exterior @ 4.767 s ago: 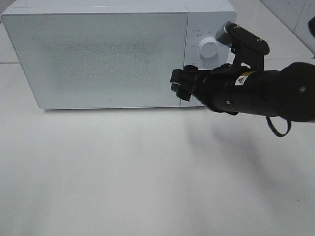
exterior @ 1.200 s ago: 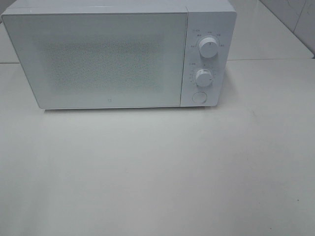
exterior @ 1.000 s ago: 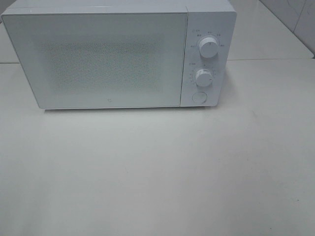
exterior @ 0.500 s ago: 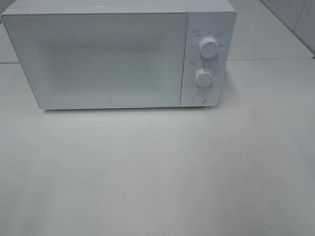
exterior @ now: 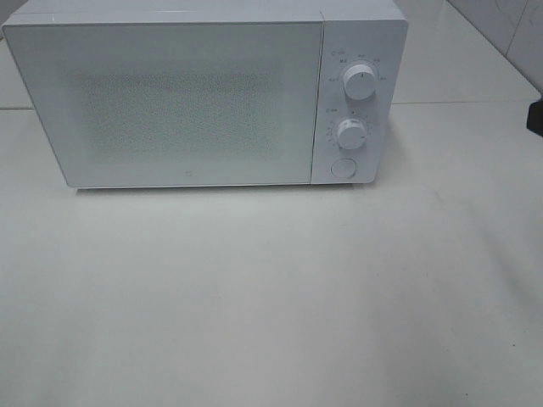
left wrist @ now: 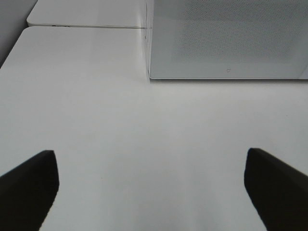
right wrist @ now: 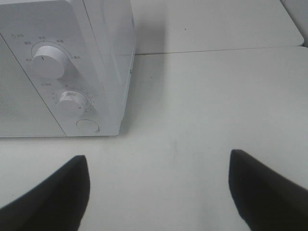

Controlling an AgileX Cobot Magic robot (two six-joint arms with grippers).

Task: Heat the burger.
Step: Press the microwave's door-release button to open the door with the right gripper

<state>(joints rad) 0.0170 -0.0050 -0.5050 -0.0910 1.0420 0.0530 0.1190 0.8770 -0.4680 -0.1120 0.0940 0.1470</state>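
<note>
A plain white tabletop (exterior: 271, 297) carries a boxy white microwave oven (exterior: 365, 38), its frosted door (exterior: 170, 102) closed. The left gripper (left wrist: 149, 161) and right gripper (right wrist: 158, 161) hang above the table, jaws wide and empty. The burger shows in no view.

Mock kitchen: white microwave (exterior: 187, 102) on white table (exterior: 254, 297).

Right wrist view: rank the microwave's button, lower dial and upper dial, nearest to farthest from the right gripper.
1. The button, lowest of the three, is nearest the right gripper.
2. The lower dial, in the middle.
3. The upper dial, highest of the three.
</note>
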